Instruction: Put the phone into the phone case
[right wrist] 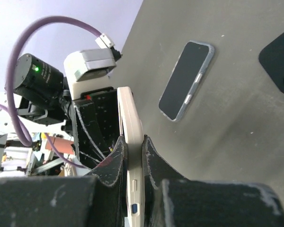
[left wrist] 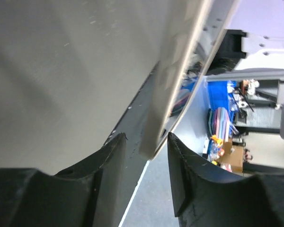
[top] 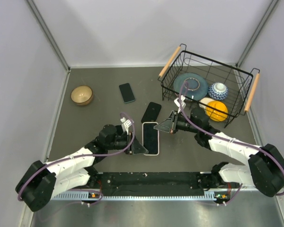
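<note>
A pale pink phone case (top: 150, 138) with a dark phone face showing inside it is held up over the table's middle front. My right gripper (top: 162, 126) is shut on its far right edge. The right wrist view shows both fingers pressed on the case's side (right wrist: 130, 118), at my right gripper (right wrist: 133, 139). My left gripper (top: 143, 147) is open at the case's near left side. In the left wrist view the case's corner (left wrist: 173, 80) sits between the jaws of my left gripper (left wrist: 146, 137), and I cannot tell whether they touch it.
A black phone or case (top: 151, 112) lies just behind it. A phone in a grey case (top: 127, 92) lies farther back and shows in the right wrist view (right wrist: 185, 81). A wooden bowl (top: 82, 94) is at the back left. A wire basket (top: 236, 71) with dishes and an orange stands at the back right.
</note>
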